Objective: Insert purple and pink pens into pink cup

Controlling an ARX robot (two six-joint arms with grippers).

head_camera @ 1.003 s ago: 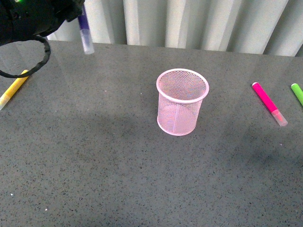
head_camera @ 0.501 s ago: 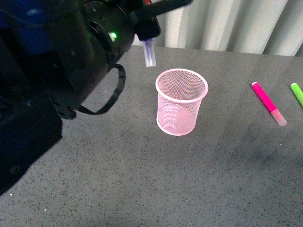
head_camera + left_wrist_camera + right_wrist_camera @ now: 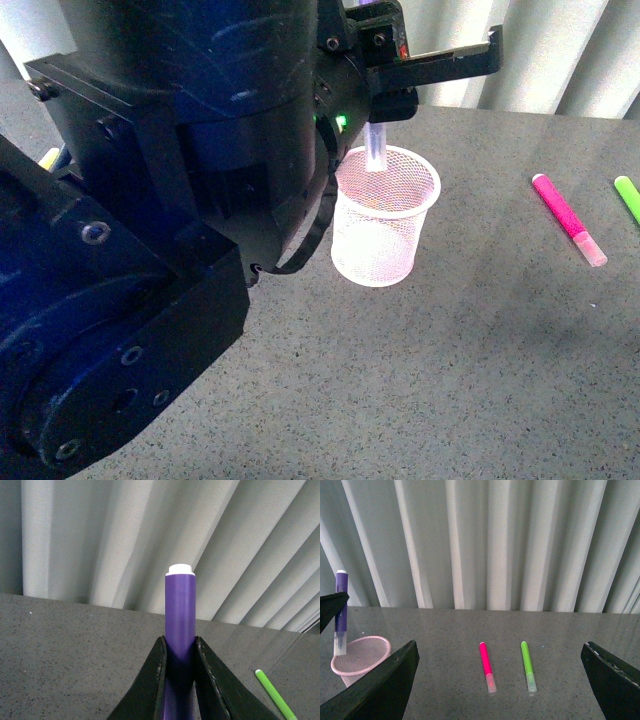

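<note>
My left gripper [image 3: 378, 105] is shut on the purple pen [image 3: 374, 150]. The pen hangs upright, whitish cap down, with the cap's tip at the mouth of the pink cup [image 3: 385, 225]. In the left wrist view the jaws [image 3: 180, 642] clamp the purple pen [image 3: 180, 610] on both sides. The pink pen [image 3: 567, 218] lies on the grey table to the right of the cup. My right gripper [image 3: 500, 649] is open, held well back from the pink pen [image 3: 486, 666] with nothing between its fingers. The right wrist view also shows the cup [image 3: 357, 660] and the purple pen [image 3: 340, 605].
A green marker [image 3: 628, 198] lies just right of the pink pen, near the table's right edge. A yellow marker [image 3: 50, 157] peeks out behind my left arm, which fills the left half of the front view. A ribbed white wall stands behind the table.
My left arm has swung from the far left to the right with the purple pen. The pen now hangs over the cup with its cap at the rim.
</note>
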